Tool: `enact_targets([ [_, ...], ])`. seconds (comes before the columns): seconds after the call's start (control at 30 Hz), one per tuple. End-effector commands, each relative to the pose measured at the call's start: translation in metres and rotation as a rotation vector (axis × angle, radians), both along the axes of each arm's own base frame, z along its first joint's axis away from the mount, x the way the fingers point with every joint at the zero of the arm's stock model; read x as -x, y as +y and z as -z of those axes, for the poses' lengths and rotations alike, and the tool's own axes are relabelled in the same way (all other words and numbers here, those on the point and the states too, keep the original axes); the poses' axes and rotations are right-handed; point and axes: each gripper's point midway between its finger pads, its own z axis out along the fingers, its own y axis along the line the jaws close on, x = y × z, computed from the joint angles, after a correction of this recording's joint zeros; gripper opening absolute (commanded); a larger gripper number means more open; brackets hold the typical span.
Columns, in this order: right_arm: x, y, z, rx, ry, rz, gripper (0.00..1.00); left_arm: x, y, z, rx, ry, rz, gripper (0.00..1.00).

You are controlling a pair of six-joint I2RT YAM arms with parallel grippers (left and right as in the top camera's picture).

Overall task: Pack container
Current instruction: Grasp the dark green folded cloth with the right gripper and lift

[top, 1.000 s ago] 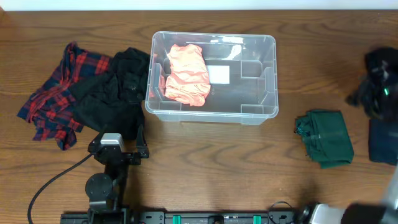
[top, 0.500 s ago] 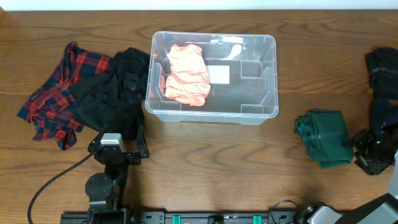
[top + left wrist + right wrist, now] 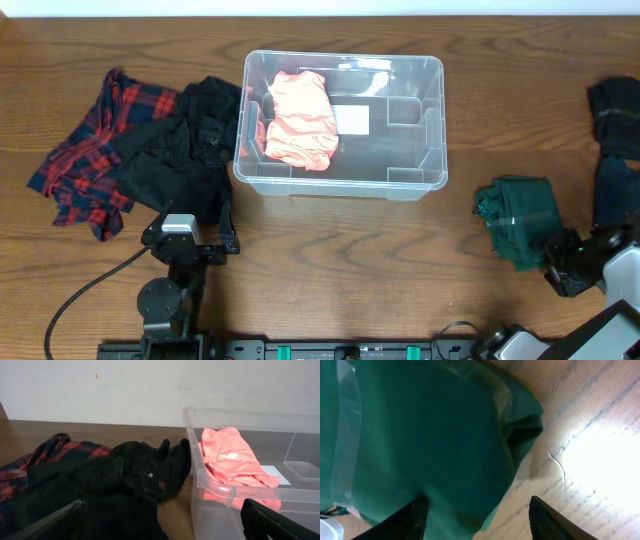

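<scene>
Clear container (image 3: 400,182) upright on the wooden worktop (image 3: 350,270), toward the far edge and about mid-width, open on top. Inside, in the left half, a crumpled salmon-pink garment (image 3: 300,120) heaped against the left wall; just beside that, on the base, a white label (image 3: 351,119). Pressed against the container's left wall from outside, a rumpled black garment (image 3: 185,150), overlapping a red-and-navy plaid shirt (image 3: 85,160) spread farther left. Near the worktop's front edge, just in front of the black garment, the left end effector (image 3: 161,519), spread wide and holding nothing, aimed over the black garment toward the container's near left corner. From its base, a black cable (image 3: 90,285) curving off to the front left. Well right of the container and apart from it, a folded dark green garment (image 3: 515,215) flat on the wood, with a translucent band (image 3: 347,435) across the cloth. At that garment's near right corner, the right end effector (image 3: 555,262), fingers apart on either side of the green cloth's edge, not clamped on it; contact with the cloth impossible to tell. Along the right edge, a black bundle (image 3: 612,105) and, nearer the front, a dark blue bundle (image 3: 612,195), both partly out of frame
</scene>
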Motion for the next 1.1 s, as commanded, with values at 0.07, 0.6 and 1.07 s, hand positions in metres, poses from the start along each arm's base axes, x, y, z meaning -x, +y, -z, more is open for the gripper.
enact_targets([
  [0.07,0.005,-0.006,0.01,0.037,0.007,0.035,0.62,0.001,-0.001,0.015,0.001,0.046,0.009,0.98],
  [0.6,-0.018,-0.019,0.025,0.16,-0.122,0.014,0.22,0.001,-0.001,0.015,0.001,0.045,0.009,0.98],
  [1.07,-0.059,-0.005,0.001,0.153,-0.276,-0.15,0.01,0.001,-0.001,0.015,0.001,0.046,0.009,0.98],
])
